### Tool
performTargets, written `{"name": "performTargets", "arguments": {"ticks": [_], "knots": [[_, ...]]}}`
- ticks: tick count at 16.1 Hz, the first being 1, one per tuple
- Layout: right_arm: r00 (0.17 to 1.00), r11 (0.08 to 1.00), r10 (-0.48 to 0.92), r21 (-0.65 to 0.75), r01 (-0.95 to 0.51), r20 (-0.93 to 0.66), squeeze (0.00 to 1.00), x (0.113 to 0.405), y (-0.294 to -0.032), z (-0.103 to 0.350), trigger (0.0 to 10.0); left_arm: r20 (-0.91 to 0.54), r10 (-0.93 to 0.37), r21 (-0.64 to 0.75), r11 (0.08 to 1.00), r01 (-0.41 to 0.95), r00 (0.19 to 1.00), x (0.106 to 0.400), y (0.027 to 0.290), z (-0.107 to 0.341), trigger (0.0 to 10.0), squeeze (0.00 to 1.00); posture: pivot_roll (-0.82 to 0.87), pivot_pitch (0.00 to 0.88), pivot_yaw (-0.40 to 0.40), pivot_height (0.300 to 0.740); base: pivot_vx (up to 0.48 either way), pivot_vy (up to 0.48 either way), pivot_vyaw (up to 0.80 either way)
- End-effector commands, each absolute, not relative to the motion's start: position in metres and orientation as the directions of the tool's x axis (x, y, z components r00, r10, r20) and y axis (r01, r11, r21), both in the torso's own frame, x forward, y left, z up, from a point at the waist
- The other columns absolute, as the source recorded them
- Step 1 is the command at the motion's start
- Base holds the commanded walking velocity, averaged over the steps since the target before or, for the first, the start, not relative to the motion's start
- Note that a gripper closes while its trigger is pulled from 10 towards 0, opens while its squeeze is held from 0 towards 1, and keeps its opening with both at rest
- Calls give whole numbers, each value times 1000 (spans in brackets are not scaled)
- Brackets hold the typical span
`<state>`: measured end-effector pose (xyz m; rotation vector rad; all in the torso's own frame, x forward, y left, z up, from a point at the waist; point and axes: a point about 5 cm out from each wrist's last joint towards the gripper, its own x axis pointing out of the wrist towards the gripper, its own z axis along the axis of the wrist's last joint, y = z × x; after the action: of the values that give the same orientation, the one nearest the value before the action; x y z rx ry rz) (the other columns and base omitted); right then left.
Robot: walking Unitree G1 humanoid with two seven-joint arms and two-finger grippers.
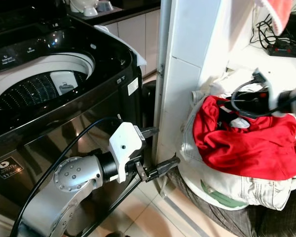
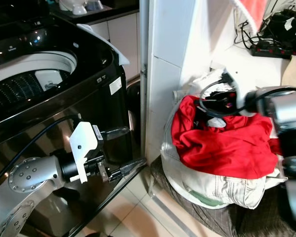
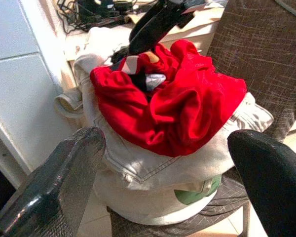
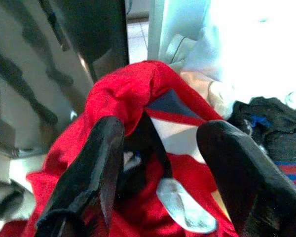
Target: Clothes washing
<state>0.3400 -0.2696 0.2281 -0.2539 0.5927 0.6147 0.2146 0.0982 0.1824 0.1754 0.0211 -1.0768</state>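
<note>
Now | right gripper [image 4: 160, 163] spread over red garment [image 1: 246, 138] | left gripper [image 1: 160, 150] spread beside washer [image 1: 64, 98] | right wrist: striped sock [image 4: 281, 148]

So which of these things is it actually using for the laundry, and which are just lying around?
For the job:
- washing machine, lid open
- red garment on top of the pile
- white trousers beneath it
- right gripper, open over the red garment
- left gripper, open beside the machine

Just lying about:
- power strip and cables on the shelf
- brown chair holding the pile
</note>
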Motion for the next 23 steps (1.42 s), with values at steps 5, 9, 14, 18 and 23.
{"name": "performTargets", "arguments": {"ticks": [5, 9, 14, 18, 23], "knots": [[506, 682, 464, -72, -728, -727, 0, 320, -279, 213, 10000, -104, -878, 133, 453, 881, 467, 212, 99, 185, 10000, 0, -22, 0, 13, 740, 0, 0, 0], [528, 707, 352, -150, -691, -773, 0, 334, -279, 183, 10000, -103, -885, 132, 440, 888, 454, 214, 98, 185, 10000, 0, -27, 3, 25, 740, 0, 0, 0], [629, 761, 282, -230, -607, -724, 0, 357, -271, 174, 10000, -108, -902, 122, 406, 906, 419, 211, 92, 185, 10000, 0, -10, 10, 21, 740, 0, 0, 0], [660, 758, 284, -258, -598, -696, 0, 366, -270, 190, 10000, -97, -899, 127, 413, 902, 426, 212, 91, 187, 10000, 0, -2, 7, 17, 740, 0, 0, 0], [695, 781, 186, -324, -533, -695, 0, 369, -275, 174, 10000, -101, -899, 125, 414, 902, 427, 215, 91, 186, 10000, 0, -3, 7, 24, 740, 0, 0, 0]]}}
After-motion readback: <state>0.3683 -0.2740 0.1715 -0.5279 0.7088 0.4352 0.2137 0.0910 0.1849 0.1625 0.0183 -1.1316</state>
